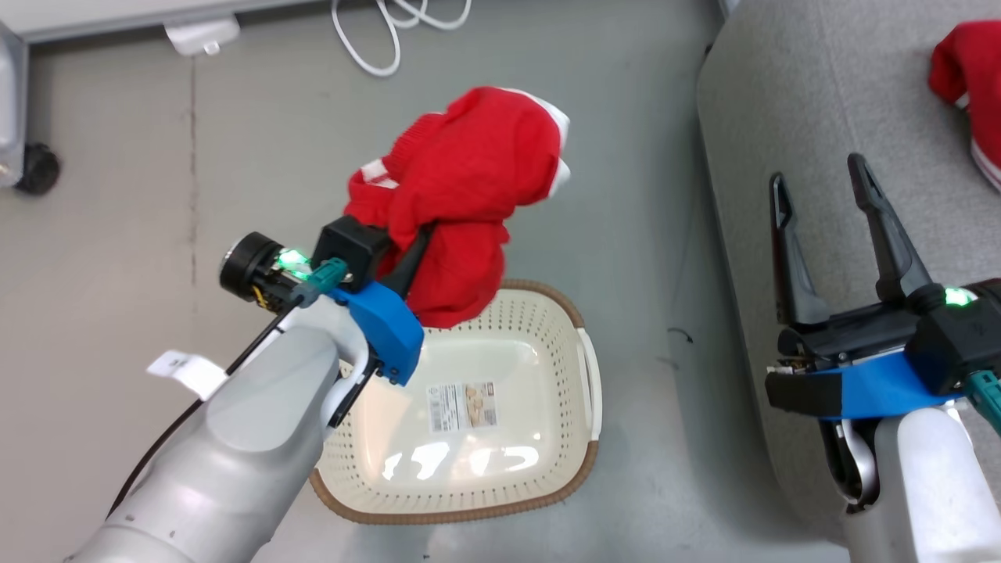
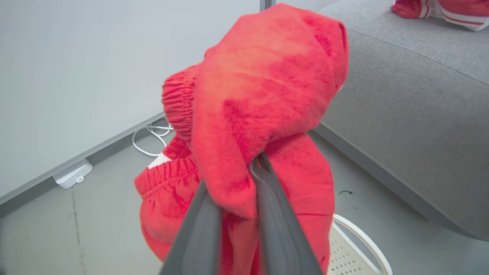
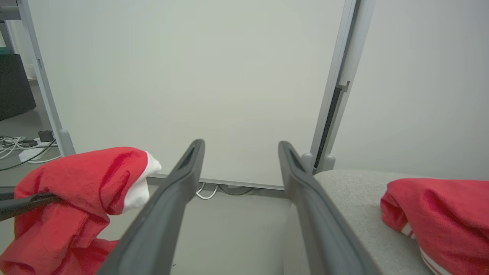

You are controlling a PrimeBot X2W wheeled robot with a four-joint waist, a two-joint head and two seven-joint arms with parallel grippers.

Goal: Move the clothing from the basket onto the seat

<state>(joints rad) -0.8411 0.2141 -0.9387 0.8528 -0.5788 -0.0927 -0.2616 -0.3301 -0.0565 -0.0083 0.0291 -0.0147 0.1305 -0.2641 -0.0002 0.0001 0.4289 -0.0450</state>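
Left end effector (image 2: 233, 176) first: its two dark fingers (image 2: 276, 225) are pinched tight on a fold of the red garment (image 1: 461, 180), and the cloth bunches up over the tips and hides them. In the left wrist view the garment (image 2: 267, 76) drapes over and down both sides of the fingers, with a gathered cuff on the left. It hangs in the air above the far rim of the basket (image 1: 583, 438), clear of it, a bit of white showing at its top edge. The basket sits on the grey floor (image 1: 117, 195), with a paper label (image 1: 461, 407) flat on its bottom.

Over to the right end effector (image 1: 817, 172): fingers spread wide, nothing between them, poised over the near edge of the seat (image 1: 821, 94). Further along that grey cushion lies the second red garment (image 1: 970, 70), white stripes showing along its lower edge in the right wrist view (image 3: 439, 210). The two pieces of clothing are well apart. A white cable (image 1: 375, 39) loops on the floor by the wall.
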